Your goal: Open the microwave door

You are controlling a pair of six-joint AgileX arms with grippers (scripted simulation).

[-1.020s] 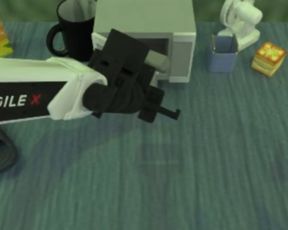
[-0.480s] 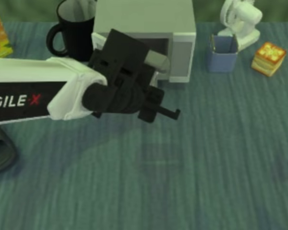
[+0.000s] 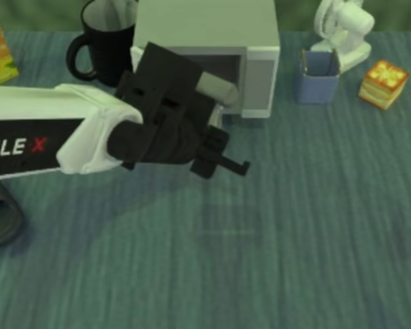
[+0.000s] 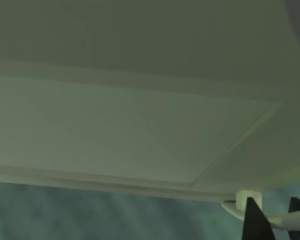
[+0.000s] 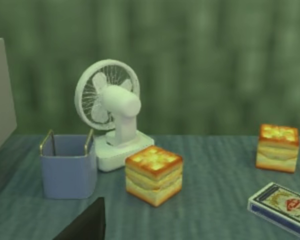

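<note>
Microwave (image 3: 205, 24) matt smooth plastic; mug (image 3: 103, 41) glossy black; table (image 3: 294, 226) streaky matt.

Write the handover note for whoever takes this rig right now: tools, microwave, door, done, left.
Left tool: at the microwave door's handle; in the left wrist view its fingertips straddle the handle, closure unclear.
Right arm: outside the top view; its wrist camera faces the blue-grey cup and fan.
Microwave: table's far edge, black mug to its left.
Done: handle reached, door appears slightly ajar.
Left: swing the door fully open.
</note>
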